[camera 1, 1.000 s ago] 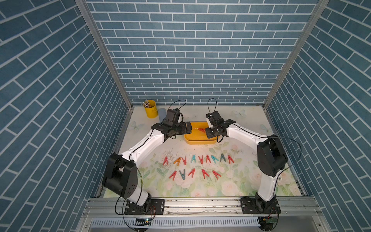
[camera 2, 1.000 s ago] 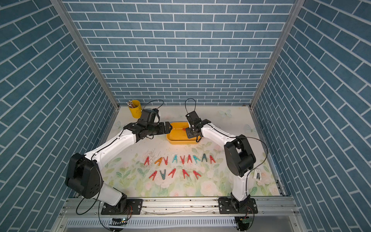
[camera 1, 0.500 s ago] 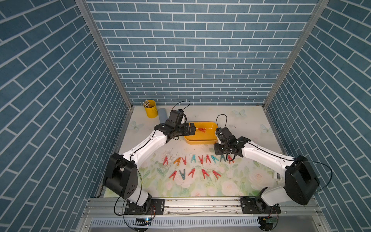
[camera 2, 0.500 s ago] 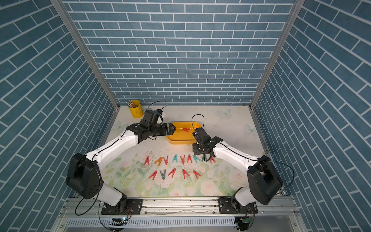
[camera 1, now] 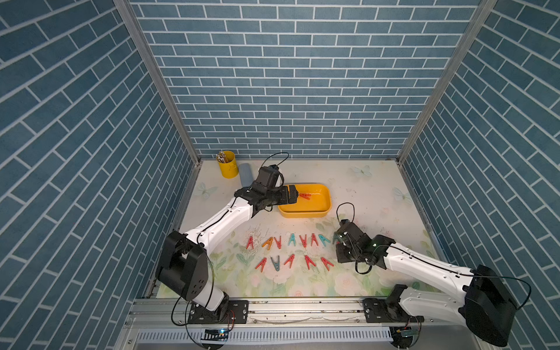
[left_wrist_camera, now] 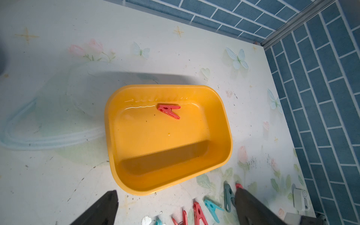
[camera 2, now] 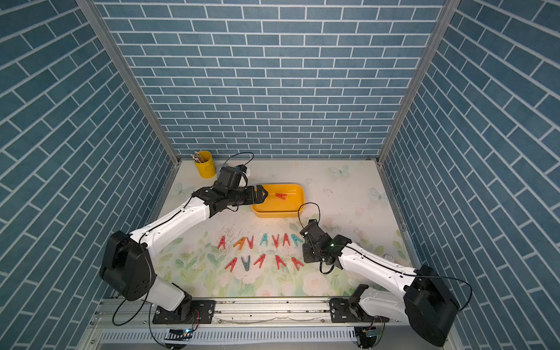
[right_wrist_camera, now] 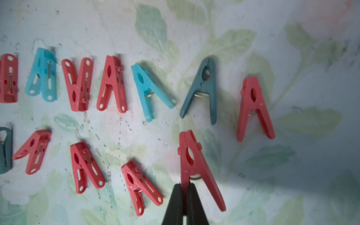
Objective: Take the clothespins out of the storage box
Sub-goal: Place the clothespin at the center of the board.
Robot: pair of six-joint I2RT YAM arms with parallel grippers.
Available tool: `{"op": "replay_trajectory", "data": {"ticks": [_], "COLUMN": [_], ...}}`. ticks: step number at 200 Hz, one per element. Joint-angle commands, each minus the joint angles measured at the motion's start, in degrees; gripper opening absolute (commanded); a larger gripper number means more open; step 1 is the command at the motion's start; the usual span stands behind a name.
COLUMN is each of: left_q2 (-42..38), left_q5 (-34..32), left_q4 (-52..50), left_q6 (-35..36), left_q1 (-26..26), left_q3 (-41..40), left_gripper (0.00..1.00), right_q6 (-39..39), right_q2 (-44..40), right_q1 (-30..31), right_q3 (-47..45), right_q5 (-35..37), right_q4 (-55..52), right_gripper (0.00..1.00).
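Right now the right gripper (right_wrist_camera: 184, 188) has its two black fingers (right_wrist_camera: 175, 204) squeezed tight on one leg of a red clothespin (right_wrist_camera: 191, 161). The peg's other leg sticks out free. I cannot tell if the peg touches the table (right_wrist_camera: 292, 58) or hangs just over it. It is at the end of the near row, just beside another red peg.

The left gripper (left_wrist_camera: 176, 191) is open very wide. Its two dark fingers (left_wrist_camera: 103, 208) stand far apart and hold nothing. In both top views it hangs over the left end of the storage box (camera 1: 304, 213).

Only the right wrist view shows the pinched peg. In both top views the right arm (camera 1: 418, 266) hides it. The left wrist view looks down into the box. It also shows a pale picture printed on the table top just beside the box. Only the top views show the yellow cup (camera 1: 226, 165) in the far corner.

The box is yellow and shallow, with round corners. It sits mid-table, toward the back wall. A lone clothespin (left_wrist_camera: 169, 111) lies inside it, red and flat on the bottom, close to the far long wall. The other clothespins (camera 1: 292, 239) lie out on the table in two rows in front of the box. Each looks like the letter A or V. Most are red and some are blue. There is one orange clothespin (camera 1: 268, 242).
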Motion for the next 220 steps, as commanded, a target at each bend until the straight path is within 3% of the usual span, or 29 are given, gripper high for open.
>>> {"op": "replay_trajectory", "data": {"ticks": [1, 89, 152, 177, 220], "left_q2": [0.55, 0.03, -0.08, 0.70, 4.28], "left_q5": [0.42, 0.24, -0.62, -1.14, -2.70], "left_q4": [0.96, 0.70, -0.09, -0.33, -1.91], "left_q6": [-0.67, -1.18, -1.05, -1.05, -2.22], "left_q1": [-0.26, -0.58, -1.15, -1.95, -3.61], "left_q3": [0.23, -0.65, -0.83, -0.18, 2.77], "left_gripper": [1.00, 1.00, 1.00, 0.99, 0.99], "right_q6": [6.27, 11.80, 11.00, 10.21, 5.18], "right_q2": [-2.34, 0.46, -0.68, -2.75, -3.58], "right_q1": [2.16, 7.13, 7.13, 7.10, 6.80], "right_q3": [-2.30, -7.17, -4.86, -3.00, 4.63], "right_q5": [1.15, 1.76, 2.82, 4.37, 9.44], "right_q4": [-1.27, 2.58, 1.11, -1.61, -2.87], "right_gripper": [0.00, 0.00, 0.31, 0.34, 0.52]}}
